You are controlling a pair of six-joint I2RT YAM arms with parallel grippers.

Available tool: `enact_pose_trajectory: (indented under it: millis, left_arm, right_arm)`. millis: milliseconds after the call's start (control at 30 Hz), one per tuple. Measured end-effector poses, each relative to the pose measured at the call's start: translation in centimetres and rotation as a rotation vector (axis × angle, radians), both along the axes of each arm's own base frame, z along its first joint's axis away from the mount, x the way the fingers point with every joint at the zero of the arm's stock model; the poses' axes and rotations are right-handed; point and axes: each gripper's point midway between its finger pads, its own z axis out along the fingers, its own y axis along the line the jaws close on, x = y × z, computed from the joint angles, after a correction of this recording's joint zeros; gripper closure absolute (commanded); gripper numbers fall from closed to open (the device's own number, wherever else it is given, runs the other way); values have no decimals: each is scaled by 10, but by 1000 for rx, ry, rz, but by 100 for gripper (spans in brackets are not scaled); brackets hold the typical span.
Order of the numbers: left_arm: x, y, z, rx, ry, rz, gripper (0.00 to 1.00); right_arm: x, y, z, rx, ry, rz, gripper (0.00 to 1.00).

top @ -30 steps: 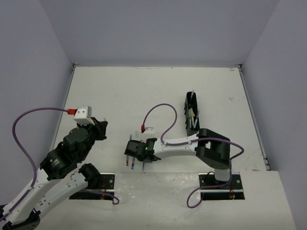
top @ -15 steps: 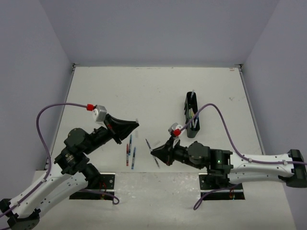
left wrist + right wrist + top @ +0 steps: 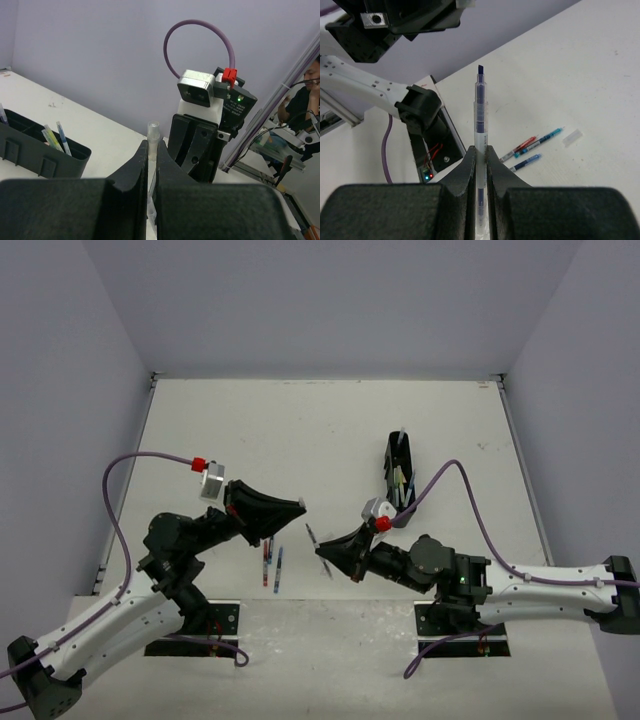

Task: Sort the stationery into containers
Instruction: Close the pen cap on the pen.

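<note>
My right gripper (image 3: 480,152) (image 3: 322,553) is shut on a thin blue-and-clear pen (image 3: 479,107), held off the table with its dark tip pointing away. Facing it, my left gripper (image 3: 152,150) (image 3: 297,506) is shut on a clear plastic tube that looks like a pen cap (image 3: 153,134). The two gripper tips are close together but apart. A red pen (image 3: 521,147), a teal pen (image 3: 543,139) and a blue pen (image 3: 526,162) lie on the table below. The black organiser tray (image 3: 400,476) (image 3: 35,150) holds several pens upright.
A loose clear cap (image 3: 572,136) lies on the table beside the teal pen. The arm bases (image 3: 450,615) sit at the near edge. White walls enclose the table on three sides.
The right gripper has risen from the pens on the table with a pen in it. The left arm has swung out towards it, and in the last half second the tips drew closer.
</note>
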Motion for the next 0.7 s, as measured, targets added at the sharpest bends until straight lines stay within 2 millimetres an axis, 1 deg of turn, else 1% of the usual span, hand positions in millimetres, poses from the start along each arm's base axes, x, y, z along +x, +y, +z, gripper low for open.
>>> enact_pose_trajectory:
  millis: [167,300,433,700]
  left_arm:
    - [0,1,0,-16,25,2,100]
    - [2,2,-1,-21,36,9,100]
    - [3,1,-8,-15,60,7,100]
    - [6,-2,-13,-8,76,9,100]
  right_arm:
    - [4,1,14,45,-38,-13,100]
    - [6,1,19,58,-57,-24,100]
    - [7,1,20,57,-69,-25,100]
    - [7,3,19,49,-76,-25,100]
